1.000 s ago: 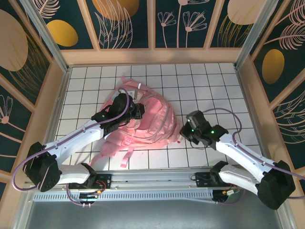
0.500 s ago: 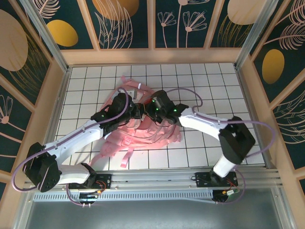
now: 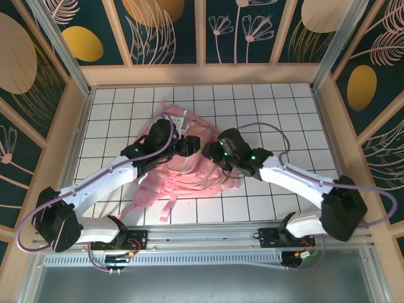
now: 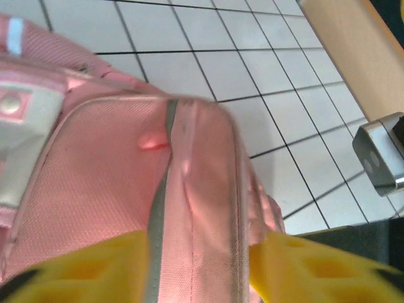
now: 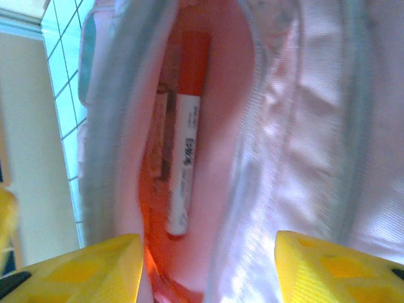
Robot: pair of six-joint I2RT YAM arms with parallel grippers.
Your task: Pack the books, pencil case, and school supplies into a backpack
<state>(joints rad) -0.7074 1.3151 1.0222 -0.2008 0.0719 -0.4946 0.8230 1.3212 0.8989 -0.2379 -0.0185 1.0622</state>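
The white marker (image 5: 184, 165) in the backpack (image 5: 297, 126) carries dark print, too blurred to read.

pink backpack (image 3: 189, 173), red-capped white marker (image 5: 184, 151), white gridded table (image 3: 284, 107)

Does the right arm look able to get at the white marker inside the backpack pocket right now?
Probably yes: the marker lies uncovered in the gaping pocket of the backpack, straight ahead of the open right pincer.
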